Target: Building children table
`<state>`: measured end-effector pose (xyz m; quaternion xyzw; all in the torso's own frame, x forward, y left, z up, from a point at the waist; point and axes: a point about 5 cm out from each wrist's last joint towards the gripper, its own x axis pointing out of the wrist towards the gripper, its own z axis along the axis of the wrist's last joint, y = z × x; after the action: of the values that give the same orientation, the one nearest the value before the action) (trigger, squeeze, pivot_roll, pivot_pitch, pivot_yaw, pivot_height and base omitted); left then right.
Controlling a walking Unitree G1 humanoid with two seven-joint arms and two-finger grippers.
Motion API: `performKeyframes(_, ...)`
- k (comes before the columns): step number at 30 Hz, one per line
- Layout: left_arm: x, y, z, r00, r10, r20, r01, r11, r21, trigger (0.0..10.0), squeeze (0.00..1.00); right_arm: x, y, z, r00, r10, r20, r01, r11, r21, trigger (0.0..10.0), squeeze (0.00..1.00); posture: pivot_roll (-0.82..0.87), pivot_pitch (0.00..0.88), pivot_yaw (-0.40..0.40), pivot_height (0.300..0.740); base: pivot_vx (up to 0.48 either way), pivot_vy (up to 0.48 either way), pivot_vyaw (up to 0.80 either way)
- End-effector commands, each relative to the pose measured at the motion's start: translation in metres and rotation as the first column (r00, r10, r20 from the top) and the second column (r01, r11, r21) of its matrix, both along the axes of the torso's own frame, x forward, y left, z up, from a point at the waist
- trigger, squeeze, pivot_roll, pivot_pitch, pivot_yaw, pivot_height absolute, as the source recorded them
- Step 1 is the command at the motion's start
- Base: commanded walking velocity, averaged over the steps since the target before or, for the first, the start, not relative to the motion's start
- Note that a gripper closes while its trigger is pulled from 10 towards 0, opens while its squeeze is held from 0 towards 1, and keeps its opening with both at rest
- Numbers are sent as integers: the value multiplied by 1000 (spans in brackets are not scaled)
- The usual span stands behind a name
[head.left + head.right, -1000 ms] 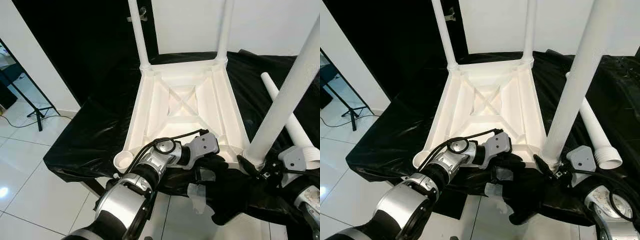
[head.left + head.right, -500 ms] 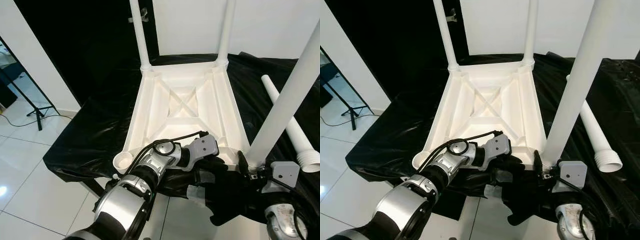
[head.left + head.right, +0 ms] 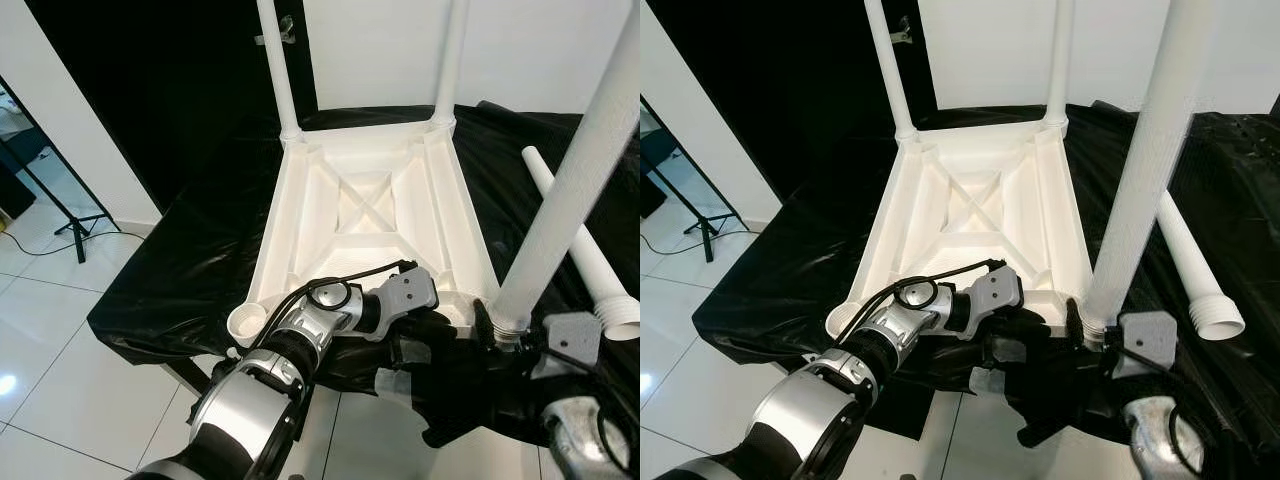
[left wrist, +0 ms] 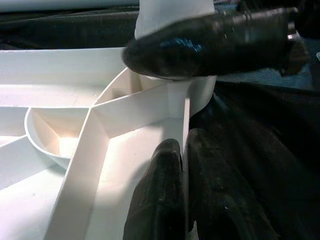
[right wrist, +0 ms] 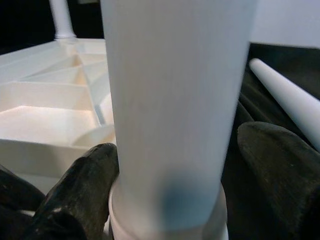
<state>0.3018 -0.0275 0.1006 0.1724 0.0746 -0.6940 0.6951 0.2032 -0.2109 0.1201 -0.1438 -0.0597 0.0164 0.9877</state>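
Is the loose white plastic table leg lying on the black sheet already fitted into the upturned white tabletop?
No, the loose white plastic table leg lies flat on the black sheet, beside the upturned white tabletop.

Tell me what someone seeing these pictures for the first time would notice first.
A white children's table top lies upside down on a black-draped surface, with two legs standing at its far corners. At the near right corner, the right gripper brackets a third white leg at its base, while the left gripper pinches the table's near rim beside that socket. A fourth leg lies loose on the black sheet to the right, and the near left socket is open.
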Motion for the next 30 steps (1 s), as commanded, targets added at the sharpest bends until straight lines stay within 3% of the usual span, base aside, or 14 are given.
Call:
performKeyframes(1, -6, 12, -36, 981, 183, -62, -176, 978, 113, 10000, 0, 2, -2, 2, 999, 40, -10, -40, 999, -26, 10000, 0, -14, 0, 100, 740, 0, 0, 0)
performKeyframes(6, -5, 14, -36, 980, 192, -61, -184, 977, 111, 10000, 0, 6, -3, 12, 984, 176, -28, -178, 982, -58, 10000, 0, -5, 0, 90, 740, 0, 0, 0)
performKeyframes(7, -5, 14, -36, 979, 194, -61, -187, 976, 111, 10000, 0, 5, 0, 11, 970, 235, -56, -238, 970, -55, 7804, 0, -5, 0, 89, 740, 0, 0, 0)
performKeyframes(8, -5, 14, -36, 979, 194, -61, -187, 976, 111, 10000, 0, 5, 0, 11, 970, 235, -56, -238, 970, -55, 7804, 0, -5, 0, 89, 740, 0, 0, 0)
performKeyframes(9, -5, 15, -37, 979, 195, -62, -187, 976, 112, 10000, 0, 3, 4, 9, 951, 294, -93, -300, 952, -56, 2941, 0, -3, 0, 88, 740, 0, 0, 0)
performKeyframes(10, -5, 15, -37, 978, 197, -63, -189, 976, 112, 10000, 0, 2, 6, 5, 933, 333, -139, -335, 942, 4, 0, 0, -1, 0, 85, 740, 0, 0, 0)
performKeyframes(16, -5, 14, -38, 977, 201, -66, -193, 975, 108, 10000, 0, -5, 10, -8, 881, 401, -251, -383, 916, 119, 0, 0, -3, 0, 84, 740, 0, 0, 0)
performKeyframes(20, -6, 14, -38, 978, 198, -67, -191, 976, 108, 10000, 0, -7, 11, -11, 884, 387, -263, -360, 921, 148, 0, 0, -7, 0, 87, 740, 0, 0, 0)
performKeyframes(22, -7, 13, -38, 979, 194, -68, -186, 977, 108, 10000, 0, -9, 13, -14, 937, 273, -219, -243, 958, 153, 0, 0, -7, 0, 88, 740, 0, 0, 0)
performKeyframes(23, -6, 13, -38, 979, 194, -67, -186, 977, 108, 10000, 0, -8, 8, -18, 968, 147, -202, -116, 981, 156, 0, 0, -7, 0, 86, 740, 0, 0, 0)
performKeyframes(24, -6, 13, -38, 979, 194, -67, -186, 977, 108, 10000, 0, -8, 8, -18, 968, 147, -202, -116, 981, 156, 0, 0, -7, 0, 86, 740, 0, 0, 0)
performKeyframes(25, -6, 13, -37, 979, 195, -65, -187, 976, 107, 10000, 0, -9, 2, -21, 984, 19, -176, 5, 991, 131, 0, 0, -2, 0, 82, 740, 0, 0, 0)
performKeyframes(27, -5, 13, -36, 978, 197, -64, -190, 976, 105, 10000, 0, -11, -2, -23, 985, -79, -155, 98, 988, 122, 0, 0, 2, 0, 81, 740, 0, 0, 0)
performKeyframes(30, -5, 13, -35, 978, 199, -63, -192, 976, 104, 10000, 0, -11, 1, -21, 981, -169, -98, 180, 977, 111, 0, 0, 6, 0, 81, 740, 0, 0, 0)
